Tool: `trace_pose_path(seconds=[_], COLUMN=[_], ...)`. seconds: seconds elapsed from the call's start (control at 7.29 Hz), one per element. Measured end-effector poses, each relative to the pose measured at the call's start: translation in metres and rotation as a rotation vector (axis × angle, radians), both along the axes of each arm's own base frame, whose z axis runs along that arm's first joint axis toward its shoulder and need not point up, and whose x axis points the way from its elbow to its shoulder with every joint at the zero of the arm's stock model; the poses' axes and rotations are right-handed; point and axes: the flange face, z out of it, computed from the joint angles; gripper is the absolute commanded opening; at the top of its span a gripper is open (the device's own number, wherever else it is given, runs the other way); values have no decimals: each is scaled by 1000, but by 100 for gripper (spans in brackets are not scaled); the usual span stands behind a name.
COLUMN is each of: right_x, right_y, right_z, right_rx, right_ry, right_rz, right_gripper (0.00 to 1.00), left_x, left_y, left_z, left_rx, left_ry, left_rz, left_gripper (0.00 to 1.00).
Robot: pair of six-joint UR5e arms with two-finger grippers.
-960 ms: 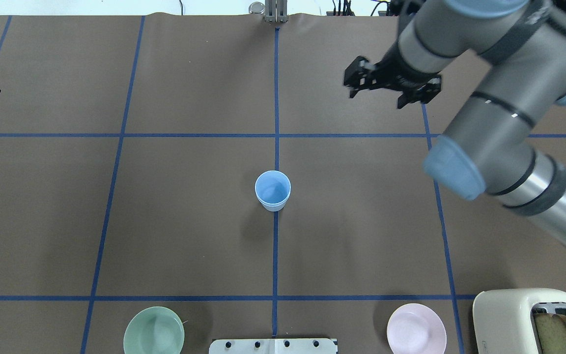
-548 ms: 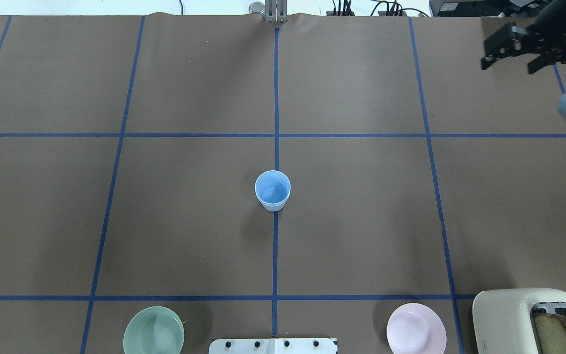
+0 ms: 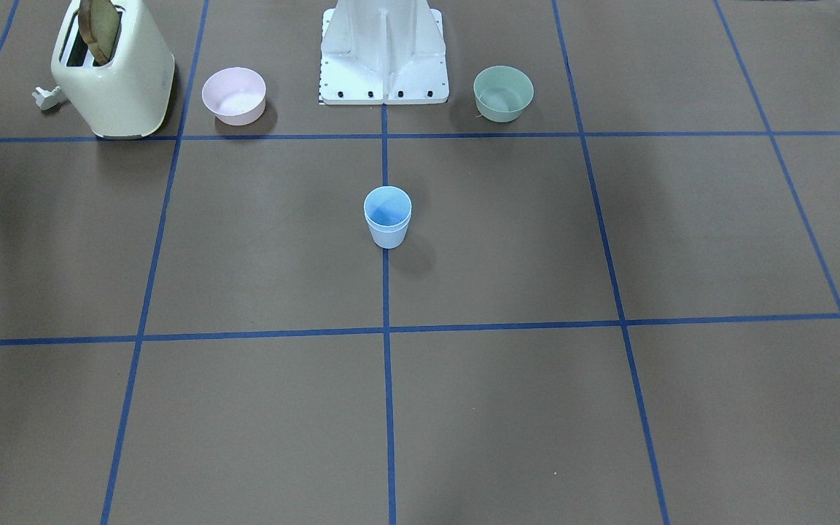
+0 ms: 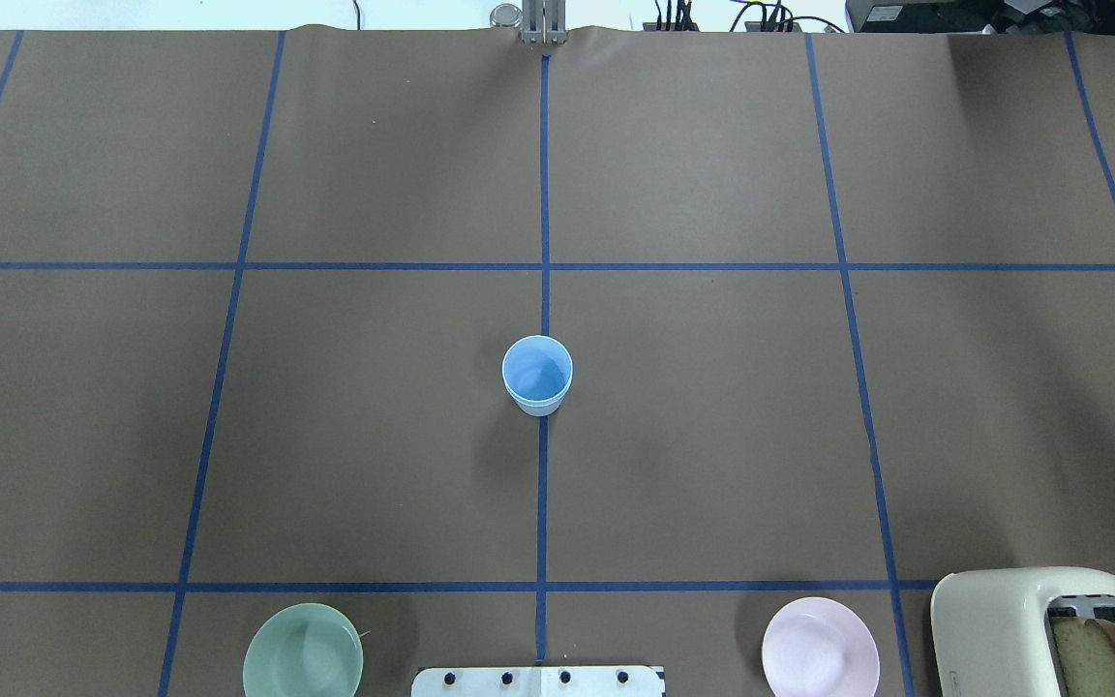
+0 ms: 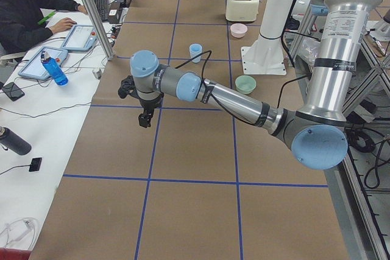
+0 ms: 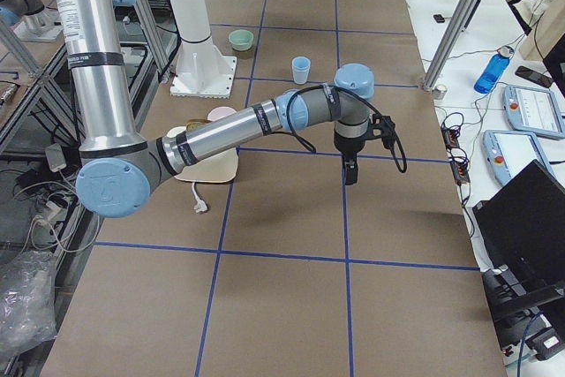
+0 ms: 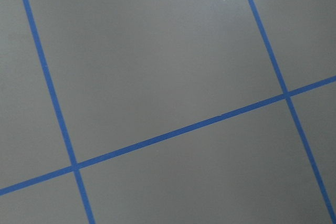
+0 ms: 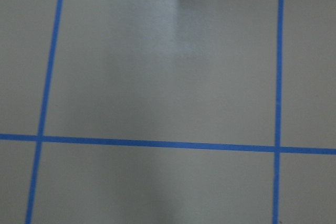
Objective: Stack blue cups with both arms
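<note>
Both hands show only in the side views: the left hand [image 5: 144, 117] hangs fingers-down over the surface [image 4: 712, 436] off to the robot's left, and the right hand [image 6: 350, 170] hangs likewise off to its right. Both are released. Nothing is visible between the fingers, and each wrist camera sees only bare brown surface and blue tape. The blue cups [image 3: 388, 217] stand upright at the centre of the surface on the middle tape line [image 4: 544, 194], one nested inside the other. In the front-facing view two rims sit one just above the other, so the stacking looks done. The risk from here lies mostly in the arms. Both reach out high over the surface, well apart from the cups. If either one swings back across the middle at cup height, it could clip the light stack and tip it or slide it off its spot. The upper cup may also not be fully seated, in which case a bump could lift it free. The pink bowl [image 3: 234, 95], green bowl [image 3: 503, 92] and toaster [image 3: 115, 73] sit along the robot's edge, where a careless retreat toward the base might brush them.
</note>
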Motion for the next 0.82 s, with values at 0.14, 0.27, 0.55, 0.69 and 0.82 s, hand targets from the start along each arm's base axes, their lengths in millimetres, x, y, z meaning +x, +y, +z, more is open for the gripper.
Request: trace_pose_path(seconds=[0.14, 0.27, 0.55, 0.69, 0.82], right_x=[6, 10, 13, 13, 13], right_y=[6, 8, 7, 5, 5], right_z=[13, 18, 16, 13, 13], right_rx=[-9, -14, -3, 5, 7], right_ry=[-1, -5, -7, -6, -4], right_rz=[-10, -10, -9, -9, -11], right_gripper=[100, 100, 100, 100, 100], left_x=[-10, -17, -22, -22, -22], left_y=[2, 5, 7, 7, 7], left_z=[3, 7, 10, 10, 10], left_rx=[-1, -5, -9, -10, -10], left_ry=[0, 0, -2, -2, -2], left_rz=[-14, -25, -34, -35, -36], left_gripper=[98, 98, 98, 98, 98])
